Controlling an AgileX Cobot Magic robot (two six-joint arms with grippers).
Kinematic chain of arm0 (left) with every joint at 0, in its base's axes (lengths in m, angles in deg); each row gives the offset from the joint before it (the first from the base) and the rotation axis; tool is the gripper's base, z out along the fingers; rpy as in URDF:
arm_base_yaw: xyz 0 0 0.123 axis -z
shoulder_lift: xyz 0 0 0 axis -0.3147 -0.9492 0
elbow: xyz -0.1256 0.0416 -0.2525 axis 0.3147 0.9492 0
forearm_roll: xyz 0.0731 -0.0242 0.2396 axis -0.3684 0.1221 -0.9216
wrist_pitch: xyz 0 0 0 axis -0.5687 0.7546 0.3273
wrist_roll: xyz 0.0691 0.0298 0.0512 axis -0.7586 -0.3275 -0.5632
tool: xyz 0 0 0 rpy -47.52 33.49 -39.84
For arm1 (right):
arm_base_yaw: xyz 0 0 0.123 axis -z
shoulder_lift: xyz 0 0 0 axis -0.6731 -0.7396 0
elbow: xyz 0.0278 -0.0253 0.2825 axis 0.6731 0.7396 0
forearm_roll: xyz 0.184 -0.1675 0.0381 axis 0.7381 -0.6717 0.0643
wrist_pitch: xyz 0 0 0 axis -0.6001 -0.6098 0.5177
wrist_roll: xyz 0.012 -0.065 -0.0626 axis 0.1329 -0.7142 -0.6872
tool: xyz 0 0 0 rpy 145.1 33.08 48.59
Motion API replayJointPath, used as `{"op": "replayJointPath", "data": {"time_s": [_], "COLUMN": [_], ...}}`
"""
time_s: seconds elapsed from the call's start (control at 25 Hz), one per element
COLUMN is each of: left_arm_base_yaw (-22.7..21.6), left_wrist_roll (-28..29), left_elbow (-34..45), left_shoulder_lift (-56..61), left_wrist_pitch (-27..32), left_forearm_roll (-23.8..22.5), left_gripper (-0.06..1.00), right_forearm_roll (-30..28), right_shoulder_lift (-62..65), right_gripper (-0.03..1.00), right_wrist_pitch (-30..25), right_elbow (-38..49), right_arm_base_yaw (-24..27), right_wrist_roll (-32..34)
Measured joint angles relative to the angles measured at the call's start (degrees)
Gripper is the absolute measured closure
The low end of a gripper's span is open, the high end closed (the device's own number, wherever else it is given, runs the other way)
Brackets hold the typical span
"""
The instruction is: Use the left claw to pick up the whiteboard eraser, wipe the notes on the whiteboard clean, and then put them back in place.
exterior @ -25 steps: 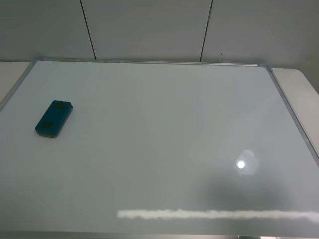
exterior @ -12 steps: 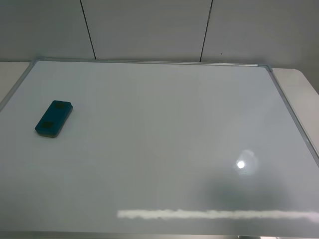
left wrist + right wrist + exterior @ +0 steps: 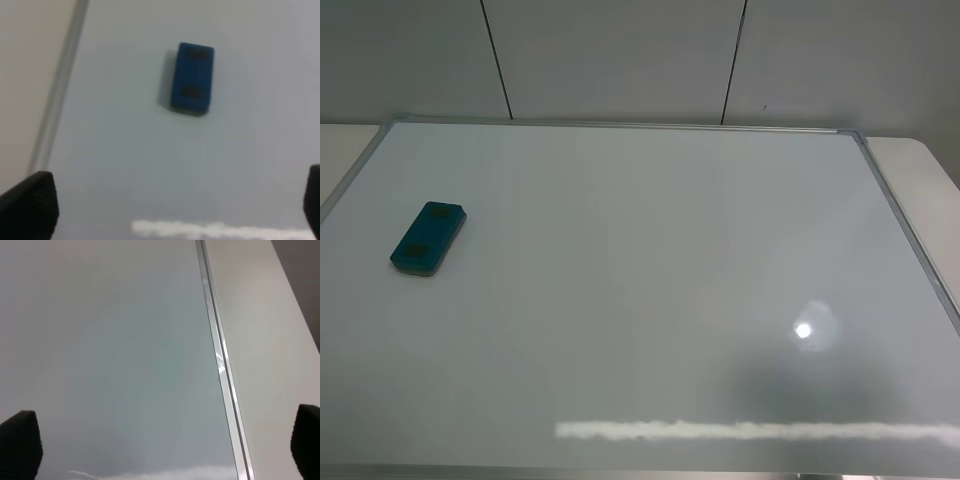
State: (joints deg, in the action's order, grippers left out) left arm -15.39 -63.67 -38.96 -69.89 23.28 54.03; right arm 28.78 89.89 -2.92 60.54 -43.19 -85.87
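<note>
Exterior high view: whiteboard eraser (image 3: 428, 238) lies flat on the left part of the whiteboard (image 3: 650, 300), near its left frame, so my left arm can get to it. No arm shows in that view and I see no notes anywhere on the board, so the wipe looks done or there's nothing to wipe. Left claw (image 3: 165, 207) hangs well back from the eraser, jaws spread wide, holding nothing. Right claw (image 3: 160, 450) likewise spread, parked by the right frame
</note>
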Motion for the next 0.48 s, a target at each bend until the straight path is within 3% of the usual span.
{"op": "replayJointPath", "data": {"time_s": [0.12,0.48], "left_arm_base_yaw": [-0.3,-2.8], "left_wrist_roll": [0.2,-0.3], "left_elbow": [1.3,1.8], "left_shoulder_lift": [0.0,0.0], "left_wrist_pitch": [-2.0,-2.8], "left_forearm_roll": [-1.9,-2.0], "left_gripper": [-0.05,-0.05], "right_forearm_roll": [0.0,0.0], "right_shoulder_lift": [0.0,0.0], "right_gripper": [-0.03,-0.03], "right_wrist_pitch": [0.0,0.0], "right_elbow": [0.0,0.0], "right_arm_base_yaw": [0.0,0.0], "right_wrist_roll": [0.0,0.0]}}
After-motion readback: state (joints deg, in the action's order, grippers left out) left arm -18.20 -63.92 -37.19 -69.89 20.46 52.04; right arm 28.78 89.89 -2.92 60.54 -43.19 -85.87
